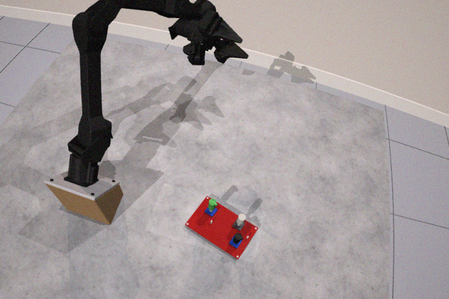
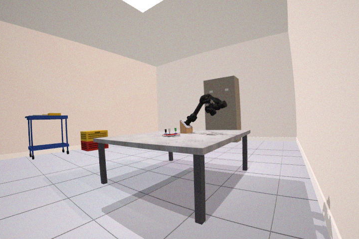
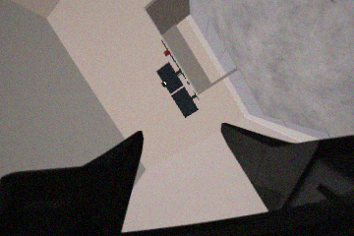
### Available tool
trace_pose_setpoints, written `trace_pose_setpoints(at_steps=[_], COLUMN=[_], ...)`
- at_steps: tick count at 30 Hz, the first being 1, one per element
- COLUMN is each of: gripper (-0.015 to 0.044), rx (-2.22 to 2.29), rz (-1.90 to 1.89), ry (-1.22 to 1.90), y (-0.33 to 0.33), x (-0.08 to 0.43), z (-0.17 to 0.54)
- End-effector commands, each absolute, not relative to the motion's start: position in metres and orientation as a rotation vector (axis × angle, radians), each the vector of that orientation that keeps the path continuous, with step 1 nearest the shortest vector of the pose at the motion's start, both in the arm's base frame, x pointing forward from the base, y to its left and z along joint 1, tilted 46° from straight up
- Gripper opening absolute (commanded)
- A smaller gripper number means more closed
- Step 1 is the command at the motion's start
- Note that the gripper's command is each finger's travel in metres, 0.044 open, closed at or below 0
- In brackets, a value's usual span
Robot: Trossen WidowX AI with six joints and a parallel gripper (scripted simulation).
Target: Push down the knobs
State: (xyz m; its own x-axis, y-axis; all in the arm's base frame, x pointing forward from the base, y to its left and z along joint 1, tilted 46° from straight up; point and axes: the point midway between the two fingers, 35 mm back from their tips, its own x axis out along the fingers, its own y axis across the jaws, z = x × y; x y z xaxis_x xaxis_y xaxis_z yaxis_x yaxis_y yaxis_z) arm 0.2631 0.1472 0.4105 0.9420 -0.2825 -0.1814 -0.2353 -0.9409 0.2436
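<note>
A red circuit board (image 1: 216, 234) (image 2: 169, 134) stands low on the table. A green knob (image 1: 212, 203) (image 2: 175, 129) stands above a blue base at one end, with a bit of pale shaft visible beneath it. A black knob (image 1: 237, 238) (image 2: 165, 131) stands over a blue base at the other end; its gap is too small to judge in the top view. A white-topped grey part (image 1: 241, 218) (image 2: 169, 130) stands on a dark base near the black knob. My gripper (image 1: 244, 48) (image 3: 182, 131) is open and empty, raised high and far from the board, pointing away from it.
The arm's wooden wedge base (image 1: 85, 207) (image 2: 186, 129) stands on the table beside the board. Small pale parts lie on the board near the knobs. A cabinet (image 2: 221, 118), a blue cart (image 2: 47, 117) and stacked crates (image 2: 94, 136) stand beyond the table.
</note>
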Motion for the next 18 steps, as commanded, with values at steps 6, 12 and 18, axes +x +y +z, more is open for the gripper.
trace_pose_setpoints(at_steps=[6, 12, 18], gripper=[0.0243, 0.0085, 0.0], rx=[2.932, 3.006, 3.079], rz=[-0.377, -0.46, -0.551], ry=[-0.39, -0.412, -0.447], y=[0.149, 0.148, 0.145], x=[0.274, 0.286, 0.298], z=[0.397, 0.379, 0.362])
